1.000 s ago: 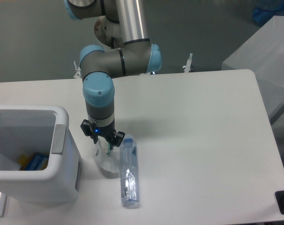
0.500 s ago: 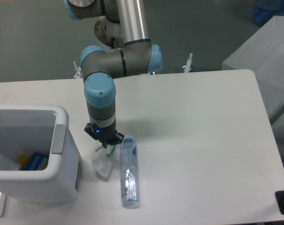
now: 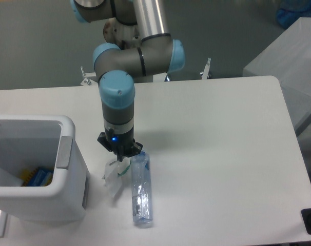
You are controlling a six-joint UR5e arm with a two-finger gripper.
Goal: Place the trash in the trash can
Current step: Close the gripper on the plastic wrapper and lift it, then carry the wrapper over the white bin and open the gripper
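White tabletop (image 3: pixel 212 133) fills most of the frame, with grey floor behind it at the top. We see the gripper (image 3: pixel 120 155) just left of centre, its fingers drawn together on the top of the crumpled wrapper (image 3: pixel 113 177), which hangs below them with its lower end near or on the table; we cannot tell which. Just right of the wrapper the bottle (image 3: pixel 140 188) lies flat, running toward the bottom edge. At the lower left stands the trash can (image 3: pixel 68 169), with blue and yellow items (image 3: pixel 37 177) inside.
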